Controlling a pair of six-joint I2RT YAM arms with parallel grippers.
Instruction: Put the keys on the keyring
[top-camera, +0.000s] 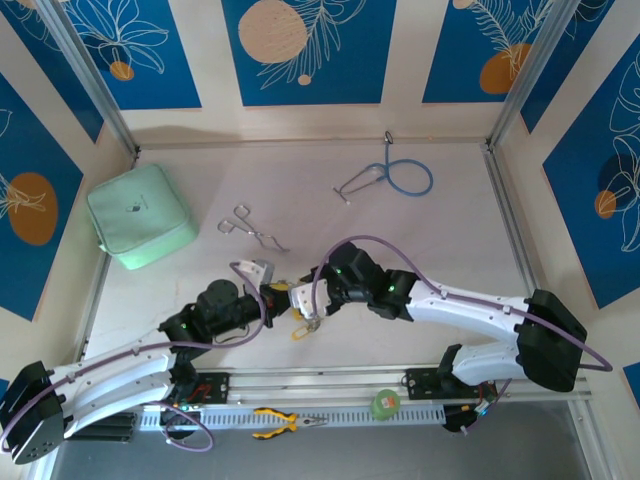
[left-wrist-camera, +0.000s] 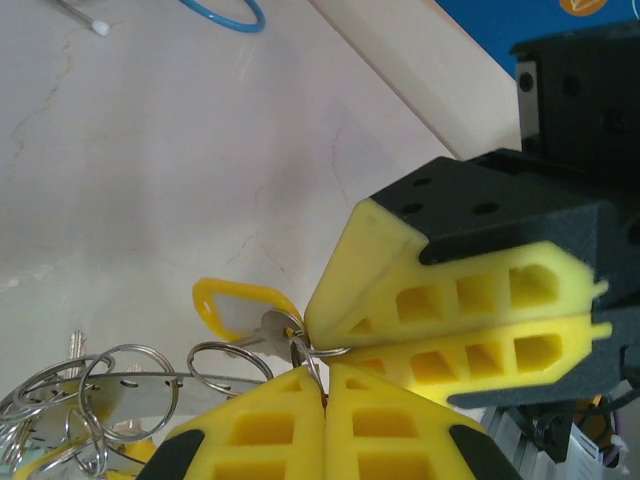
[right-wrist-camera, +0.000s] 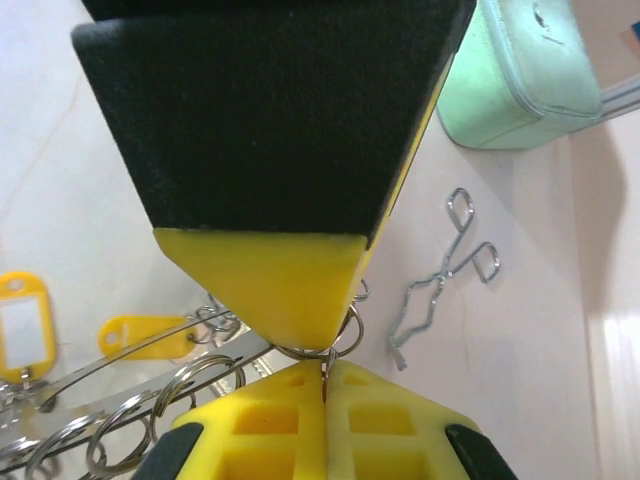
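Both my arms meet low in the middle of the top view. The left gripper (top-camera: 278, 291) reaches in from the lower left and the right gripper (top-camera: 303, 298) from the right, their yellow tips almost touching.

In the left wrist view, my left gripper's fingers (left-wrist-camera: 270, 430) sit at the bottom edge, pressed flat together and pinching the wire of a split ring (left-wrist-camera: 335, 351). The right gripper (left-wrist-camera: 310, 325) comes in from the right of that frame, its jaws also clamped tight, with the tip on that same split ring. The right wrist view agrees: my right gripper (right-wrist-camera: 325, 385) at the bottom nips the ring wire, and the left gripper's black and yellow finger hangs over it from above.

One of the keys (left-wrist-camera: 240, 305), a yellow-headed one, hangs just left of the pinch in the left wrist view. Two more yellow heads lie at the left edge of the right wrist frame. From above I make out a yellow head just below the fingertips.

The keyring (left-wrist-camera: 130, 378) is in the lower left corner of the left wrist view, a silvery band fringed with loops, beside the pinched ring. It also curves across the lower left of the right wrist view.

On the table (top-camera: 440, 240) are the forceps (top-camera: 252, 230) at centre left, a green pouch (top-camera: 140, 215) at far left and a stethoscope (top-camera: 395, 178) at the upper centre.
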